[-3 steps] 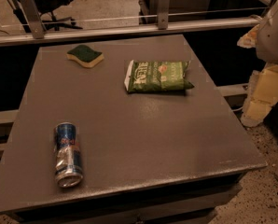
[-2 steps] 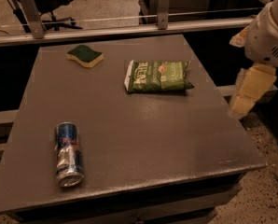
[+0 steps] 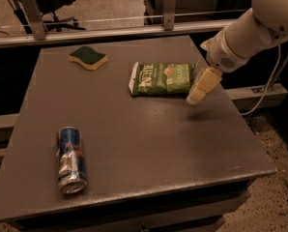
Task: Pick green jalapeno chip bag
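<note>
Green jalapeno chip bag [image 3: 161, 79] lies flat on the gray table [image 3: 158, 144], upper center-right of frame. Gripper [image 3: 201, 87] hangs at the bag's right end, tip just beside it; open or closed can't tell. 1 sponge [image 3: 88, 58] upper left, 1 dented can [image 3: 70, 159] lower left.

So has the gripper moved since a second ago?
Yes. The gripper moved left in view, from beyond the table edge to the right end of the green jalapeno chip bag.
</note>
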`<action>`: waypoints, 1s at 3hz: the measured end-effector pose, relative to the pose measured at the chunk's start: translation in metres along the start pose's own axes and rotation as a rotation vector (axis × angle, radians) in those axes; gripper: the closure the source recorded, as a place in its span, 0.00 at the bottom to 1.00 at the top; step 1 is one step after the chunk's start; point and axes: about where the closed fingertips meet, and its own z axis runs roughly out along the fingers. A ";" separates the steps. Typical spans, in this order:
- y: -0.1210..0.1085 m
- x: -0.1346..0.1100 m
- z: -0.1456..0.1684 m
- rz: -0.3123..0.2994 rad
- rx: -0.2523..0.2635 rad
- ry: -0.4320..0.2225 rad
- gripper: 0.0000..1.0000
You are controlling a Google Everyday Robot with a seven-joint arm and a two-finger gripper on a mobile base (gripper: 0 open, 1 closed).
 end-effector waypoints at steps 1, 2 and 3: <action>-0.025 -0.009 0.030 0.015 0.039 -0.070 0.00; -0.036 -0.019 0.049 0.037 0.035 -0.109 0.00; -0.036 -0.026 0.062 0.049 0.008 -0.121 0.18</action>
